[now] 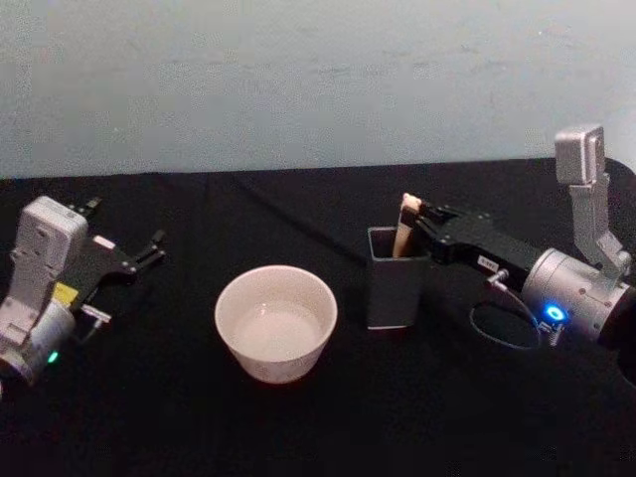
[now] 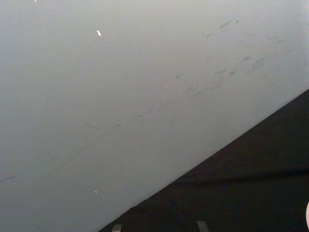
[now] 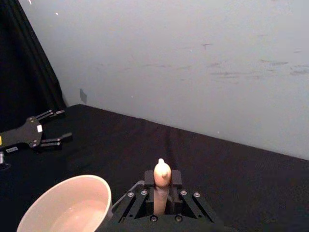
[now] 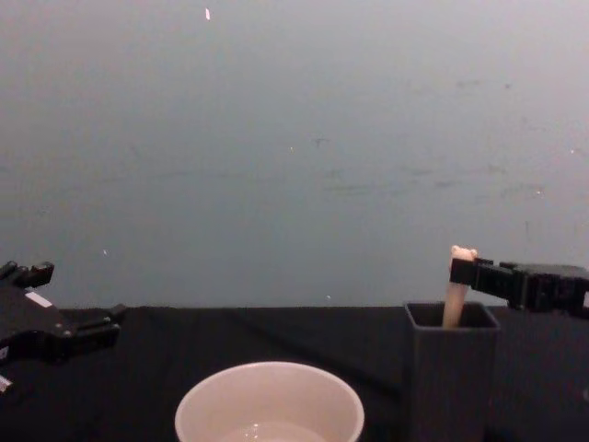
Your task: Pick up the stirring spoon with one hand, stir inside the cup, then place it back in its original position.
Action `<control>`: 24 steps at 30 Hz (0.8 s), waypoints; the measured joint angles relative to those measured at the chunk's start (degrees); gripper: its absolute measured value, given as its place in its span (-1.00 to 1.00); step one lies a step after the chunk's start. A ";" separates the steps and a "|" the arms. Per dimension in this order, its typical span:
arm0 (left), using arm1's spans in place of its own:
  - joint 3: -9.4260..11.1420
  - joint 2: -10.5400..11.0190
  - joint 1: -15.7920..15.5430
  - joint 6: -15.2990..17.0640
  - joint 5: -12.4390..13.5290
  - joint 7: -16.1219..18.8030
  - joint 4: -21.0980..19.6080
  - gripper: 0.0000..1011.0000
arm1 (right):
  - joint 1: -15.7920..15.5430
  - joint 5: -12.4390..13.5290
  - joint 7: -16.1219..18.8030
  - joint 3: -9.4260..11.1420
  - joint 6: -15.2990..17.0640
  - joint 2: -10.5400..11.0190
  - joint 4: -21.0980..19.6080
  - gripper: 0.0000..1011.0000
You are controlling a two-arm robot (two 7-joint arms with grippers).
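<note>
A black bench [image 1: 298, 437] carries everything here. Largest on it is one cup [image 1: 275, 322], wide and cream-white, standing near the middle. Just beside it, toward the robot's right, stands one dark grey square holder [image 1: 394, 278]. One stirring spoon [image 1: 406, 227] stands in that holder, its long axis close to upright, cream handle and small knobbed top poking above the rim, stem and bowl hidden inside.

The right tool [image 1: 421, 221] reaches in level from the right and sits at the handle's upper end. In the right wrist view its fingers [image 3: 131, 202] lie on either side of the handle, close against it, so it looks closed on the spoon. The spoon's way out of the holder is straight up along its own axis, and the cup then lies to the left of the tool, but I judge the spoon is being lowered back in, and its release comes next.

The left tool [image 1: 149, 250] rests parked at the bench's left side, fingers spread apart, well away from the cup.
</note>
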 joint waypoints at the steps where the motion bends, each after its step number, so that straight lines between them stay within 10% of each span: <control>1: 0.00 0.00 0.00 0.00 0.00 0.00 0.00 0.98 | 0.00 -0.02 0.04 0.02 0.09 -0.04 0.12 -0.60; 24: 0.00 0.00 0.00 0.00 0.00 0.00 0.00 0.98 | -0.23 -0.17 0.75 0.21 0.58 -0.05 0.56 -0.60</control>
